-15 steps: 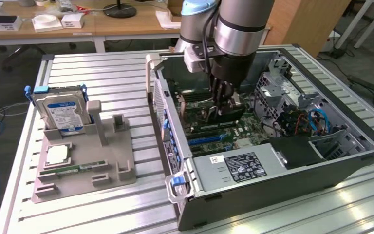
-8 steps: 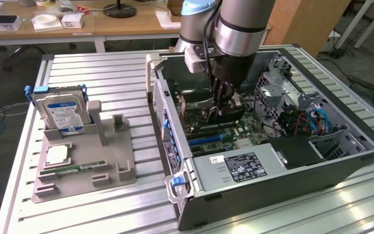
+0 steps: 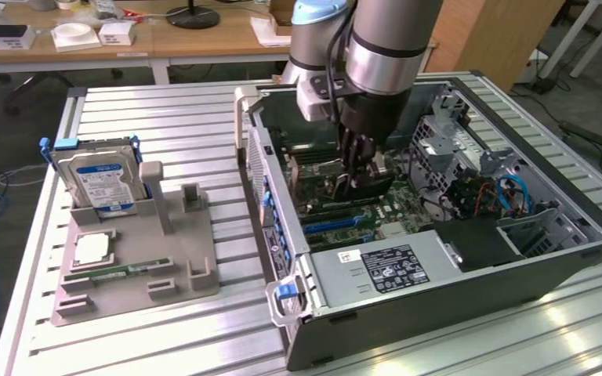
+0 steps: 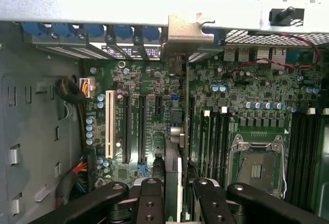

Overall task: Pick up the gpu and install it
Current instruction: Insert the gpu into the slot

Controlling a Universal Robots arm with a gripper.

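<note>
The gpu (image 4: 179, 131) shows edge-on in the wrist view as a thin card running away from my fingers (image 4: 149, 203), with its silver end bracket (image 4: 187, 31) against the case's rear wall. My gripper (image 4: 179, 206) is shut on the card's edge. The card stands upright over the motherboard (image 4: 154, 80), between the black expansion slots (image 4: 141, 129) and the memory slots. In the exterior view my gripper (image 3: 356, 174) reaches down into the open computer case (image 3: 552, 258), with the gpu (image 3: 376, 184) below it close to the board. Whether the card sits in a slot I cannot tell.
A grey fixture (image 3: 175, 266) at the exterior view's left holds a blue-labelled hard drive (image 3: 97, 180), a processor chip (image 3: 92, 248) and a memory stick (image 3: 113, 272). Inside the case are the power supply (image 3: 385, 270), a drive cage (image 3: 458, 137), cables (image 4: 77, 111) and an empty processor socket (image 4: 257, 165).
</note>
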